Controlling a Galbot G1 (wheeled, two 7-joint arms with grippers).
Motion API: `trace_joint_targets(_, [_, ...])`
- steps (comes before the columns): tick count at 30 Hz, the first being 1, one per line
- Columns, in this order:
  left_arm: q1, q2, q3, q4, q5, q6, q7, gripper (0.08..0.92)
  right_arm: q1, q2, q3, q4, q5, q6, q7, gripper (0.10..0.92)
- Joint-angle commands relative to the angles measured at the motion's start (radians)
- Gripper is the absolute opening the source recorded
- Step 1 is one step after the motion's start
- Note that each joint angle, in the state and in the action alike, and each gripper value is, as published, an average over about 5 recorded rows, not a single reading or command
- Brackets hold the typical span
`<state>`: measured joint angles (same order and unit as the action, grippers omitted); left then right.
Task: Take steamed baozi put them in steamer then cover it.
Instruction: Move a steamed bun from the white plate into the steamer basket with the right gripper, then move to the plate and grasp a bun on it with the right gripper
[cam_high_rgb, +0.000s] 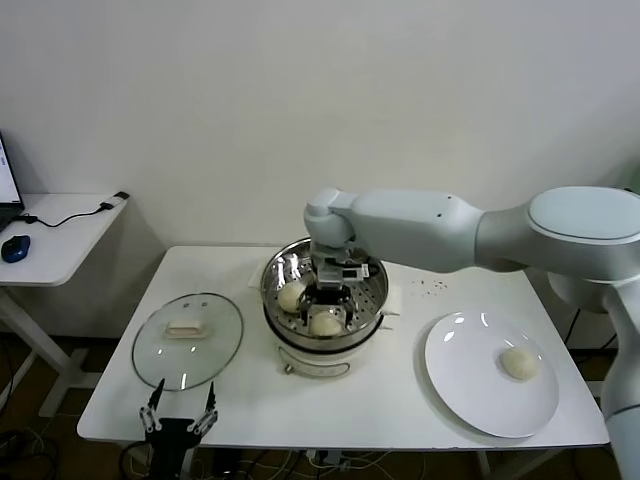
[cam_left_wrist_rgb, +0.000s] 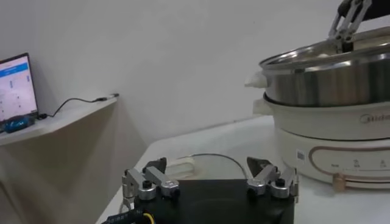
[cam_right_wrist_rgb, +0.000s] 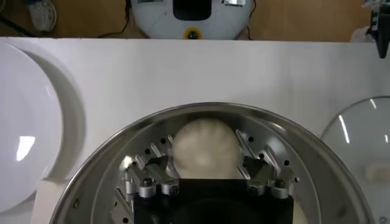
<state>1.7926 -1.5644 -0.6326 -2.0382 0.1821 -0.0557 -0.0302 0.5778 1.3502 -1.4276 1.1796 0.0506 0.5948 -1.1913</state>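
**Now: letting go of a bun in the steamer**

Leftmost, the left gripper (cam_high_rgb: 181, 422) is parked at the table's (cam_high_rgb: 250, 395) near edge with its fingers spread and empty, just beside the glass lid (cam_high_rgb: 187, 338).

In the middle, the right gripper (cam_right_wrist_rgb: 208, 175) reaches down into the steamer (cam_high_rgb: 372, 283), fingers spread on either side of a steamed baozi (cam_right_wrist_rgb: 205, 147) sitting on the perforated tray. To finish well, I judge it should rise straight up, so neither finger drags the soft bun or nudges its neighbour (cam_high_rgb: 291, 295).

The buns look smooth, round and cream-white.

Rightmost, one more baozi (cam_high_rgb: 519, 362) waits on the white plate (cam_high_rgb: 465, 390).
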Motion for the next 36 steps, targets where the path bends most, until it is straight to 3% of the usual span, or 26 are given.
trace_joint_targets(1, [-0.004, 0.001, 0.002, -0.006, 0.003, 0.004, 0.0, 0.823, 0.032, -0.03, 0.037, -0.002, -0.002, 0.016, -0.008, 0.823])
trace_joint_targets(6, [-0.007, 0.004, 0.007, -0.015, 0.012, 0.007, 0.001, 0.823, 0.14, -0.134, 0.018, -0.004, 0.084, -0.035, 0.023, 0.823])
trace_joint_targets(11, [-0.006, 0.005, 0.012, -0.023, 0.015, 0.008, 0.001, 0.823, 0.297, -0.29, -0.186, 0.03, 0.304, -0.284, 0.193, 0.823])
trace_joint_targets(19, [-0.012, 0.006, 0.02, -0.022, 0.018, 0.008, 0.001, 0.823, 0.315, -0.593, -0.227, 0.138, 0.437, -0.677, 0.213, 0.823])
trace_joint_targets(24, [-0.008, 0.006, 0.023, -0.022, 0.021, 0.007, 0.001, 0.823, 0.268, -0.758, -0.219, 0.173, 0.401, -0.804, 0.207, 0.823])
trace_joint_targets(36, [-0.002, 0.004, 0.022, -0.019, 0.035, 0.009, 0.002, 0.823, -0.228, -0.969, 0.134, 0.128, 0.164, -0.798, 0.148, 0.823])
